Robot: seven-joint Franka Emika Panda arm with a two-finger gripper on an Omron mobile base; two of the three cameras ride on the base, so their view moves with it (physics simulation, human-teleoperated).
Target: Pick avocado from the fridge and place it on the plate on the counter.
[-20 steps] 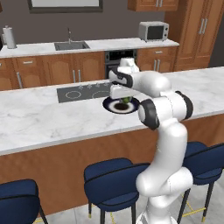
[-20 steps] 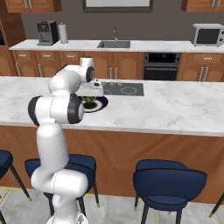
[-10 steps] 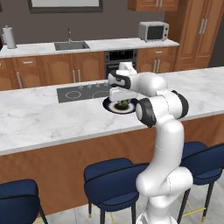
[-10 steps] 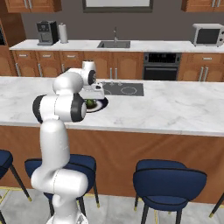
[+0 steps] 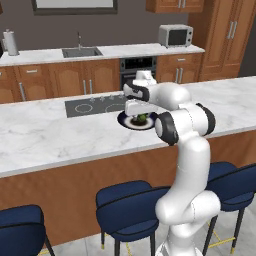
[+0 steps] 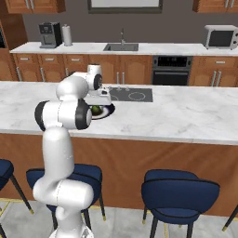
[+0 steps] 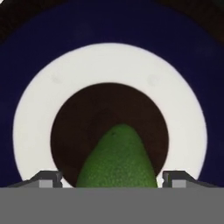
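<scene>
With the gripper (image 7: 112, 179) fingers spread clear of the avocado (image 7: 117, 159), low centre of the hand view on the plate (image 7: 109, 65), the rounded fruit could roll toward the rim.

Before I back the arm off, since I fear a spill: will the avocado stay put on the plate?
Probably. The avocado lies over the plate's dark centre, far from the rim. Its rounded, tapered shape could roll if nudged. The pincer tips stand apart from its sides, so lifting straight should spare it.
</scene>
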